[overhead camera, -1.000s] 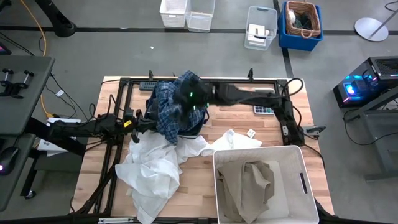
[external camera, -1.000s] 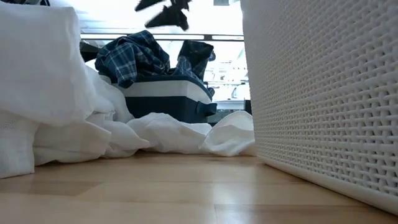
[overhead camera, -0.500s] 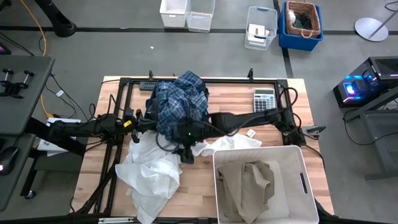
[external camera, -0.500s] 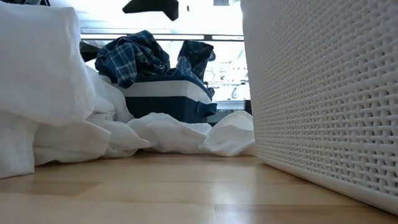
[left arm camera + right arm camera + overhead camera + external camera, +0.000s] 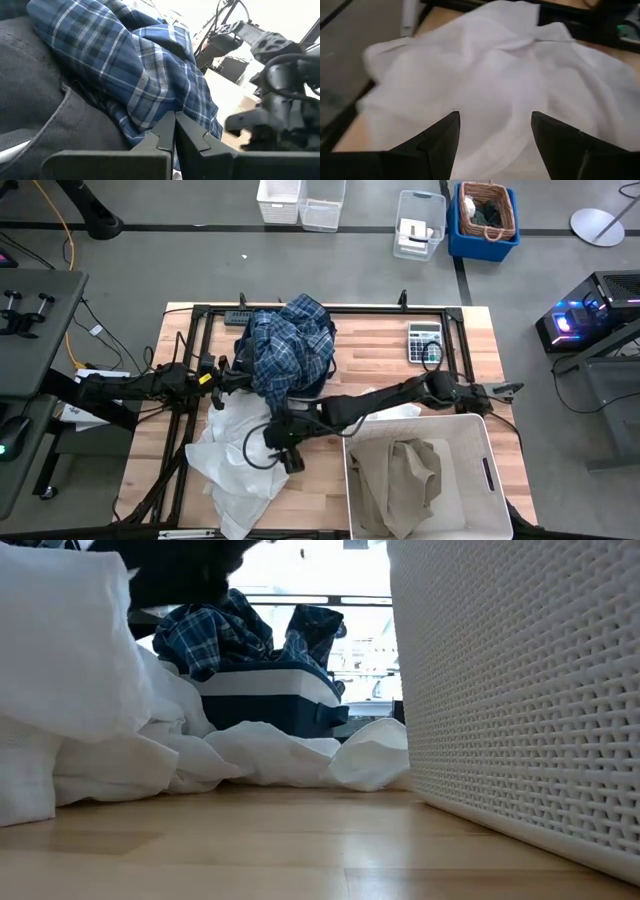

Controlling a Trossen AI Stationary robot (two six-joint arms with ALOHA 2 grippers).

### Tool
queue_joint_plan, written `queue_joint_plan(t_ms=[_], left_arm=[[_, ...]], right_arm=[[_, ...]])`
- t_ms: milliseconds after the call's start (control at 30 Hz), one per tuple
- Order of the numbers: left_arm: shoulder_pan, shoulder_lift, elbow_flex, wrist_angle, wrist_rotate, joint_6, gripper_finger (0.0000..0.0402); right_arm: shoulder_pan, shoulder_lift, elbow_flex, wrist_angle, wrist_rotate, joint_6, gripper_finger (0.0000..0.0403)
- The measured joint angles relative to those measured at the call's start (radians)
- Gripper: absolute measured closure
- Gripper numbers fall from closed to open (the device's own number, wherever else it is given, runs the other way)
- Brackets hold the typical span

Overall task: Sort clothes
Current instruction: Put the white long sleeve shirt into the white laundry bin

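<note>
Now that my right gripper (image 5: 285,452) has swung from the plaid shirt (image 5: 287,350) on the blue bin down over the white shirts (image 5: 243,465), its jaws gape empty, so I judge 1 white shirt comes next; my left gripper (image 5: 174,131) waits closed, holding nothing.

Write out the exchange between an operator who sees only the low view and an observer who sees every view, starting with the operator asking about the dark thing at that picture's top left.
Operator: Something dark hangs at top left. What is it?
Observer: The right gripper. From above, it is over the white shirts on the table's left half.
Operator: Is it open or shut?
Observer: Open. The right wrist view shows its fingers apart above white cloth, with nothing held.
Operator: Is anything inside the white bin?
Observer: Yes, a beige-khaki piece lies in it.
</note>
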Motion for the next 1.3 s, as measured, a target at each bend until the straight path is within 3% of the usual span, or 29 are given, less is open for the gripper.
queue_joint_plan(t_ms=[200, 433, 533, 633, 667, 800, 900, 1000, 1133, 1300], left_arm=[[0.0, 0.0, 0.0, 0.0, 0.0, 0.0, 0.0401], [0.0, 0.0, 0.0, 0.0, 0.0, 0.0, 0.0401], [0.0, 0.0, 0.0, 0.0, 0.0, 0.0, 0.0401], [0.0, 0.0, 0.0, 0.0, 0.0, 0.0, 0.0401], [0.0, 0.0, 0.0, 0.0, 0.0, 0.0, 0.0401], [0.0, 0.0, 0.0, 0.0, 0.0, 0.0, 0.0401], [0.0, 0.0, 0.0, 0.0, 0.0, 0.0, 0.0401], [0.0, 0.0, 0.0, 0.0, 0.0, 0.0, 0.0401], [0.0, 0.0, 0.0, 0.001, 0.0, 0.0, 0.0401], [0.0, 0.001, 0.0, 0.001, 0.0, 0.0, 0.0401]], right_arm=[[-0.016, 0.082, 0.002, 0.049, 0.083, -0.04, 0.016], [-0.031, 0.192, 0.002, -0.027, 0.134, 0.022, 0.0167], [-0.028, 0.216, 0.009, -0.091, 0.16, 0.042, 0.0227], [-0.029, 0.219, 0.01, -0.185, 0.098, 0.085, 0.0353], [-0.03, 0.218, 0.01, -0.199, 0.074, 0.097, 0.0376], [-0.032, 0.177, 0.049, -0.256, 0.045, 0.134, 0.0395], [-0.038, 0.157, 0.164, -0.289, 0.036, 0.161, 0.0398], [-0.049, 0.077, 0.275, -0.3, 0.032, 0.177, 0.0399], [-0.058, -0.225, 0.179, -0.159, 0.027, 0.224, 0.04], [-0.022, -0.496, 0.181, -0.16, 0.156, 0.161, 0.0401]])
